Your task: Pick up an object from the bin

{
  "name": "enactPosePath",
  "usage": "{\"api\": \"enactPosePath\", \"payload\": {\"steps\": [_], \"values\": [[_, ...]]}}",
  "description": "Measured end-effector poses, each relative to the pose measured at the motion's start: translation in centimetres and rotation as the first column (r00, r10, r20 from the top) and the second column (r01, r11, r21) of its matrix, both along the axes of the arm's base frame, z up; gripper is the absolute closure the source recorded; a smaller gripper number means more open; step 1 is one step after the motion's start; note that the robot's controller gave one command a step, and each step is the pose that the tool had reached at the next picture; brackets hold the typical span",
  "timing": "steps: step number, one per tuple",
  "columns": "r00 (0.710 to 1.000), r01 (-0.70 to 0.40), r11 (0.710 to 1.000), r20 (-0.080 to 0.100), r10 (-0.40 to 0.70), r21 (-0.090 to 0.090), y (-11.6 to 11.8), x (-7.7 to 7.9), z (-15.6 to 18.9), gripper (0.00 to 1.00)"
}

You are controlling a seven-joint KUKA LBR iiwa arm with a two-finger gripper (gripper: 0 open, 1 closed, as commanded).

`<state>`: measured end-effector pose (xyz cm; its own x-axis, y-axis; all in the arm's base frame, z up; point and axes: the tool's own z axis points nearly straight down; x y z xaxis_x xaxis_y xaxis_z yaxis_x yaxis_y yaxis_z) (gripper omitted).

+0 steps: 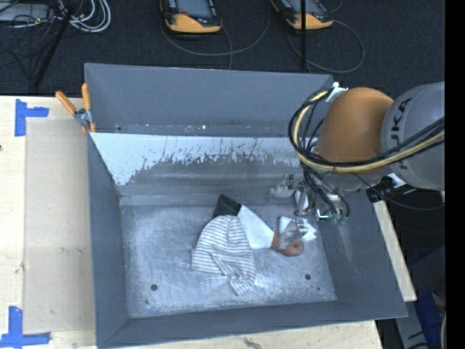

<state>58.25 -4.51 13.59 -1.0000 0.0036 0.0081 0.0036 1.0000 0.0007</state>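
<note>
While the tool (294, 233) is sitting right over a small reddish-brown lump (291, 248), right of centre on the bin (182, 100) floor beside a white sheet (254, 227), it's looking like the grasp step. Can't tell whether the tool is clenched. The next move is calling for a confirmed grip, then a straight lift.

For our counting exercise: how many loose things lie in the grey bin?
4: a striped cloth mid-floor, a black thing behind it, a white piece to its right, a reddish-brown lump by the gripper. The cloth may hide more.
</note>
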Motion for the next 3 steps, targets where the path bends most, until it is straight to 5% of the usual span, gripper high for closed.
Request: {"api": "enactPosePath", "payload": {"steps": [1,2,3], "values": [[1.000,-0.001,1.000,0.007,0.001,-0.001,0.0,0.2,0.4,0.00],[0.991,-0.132,0.991,0.004,0.132,-0.012,4.3,-1.2,-5.2,1.00],[0.991,-0.133,0.991,0.004,0.133,-0.012,4.3,-1.2,-5.2,1.00]]}}
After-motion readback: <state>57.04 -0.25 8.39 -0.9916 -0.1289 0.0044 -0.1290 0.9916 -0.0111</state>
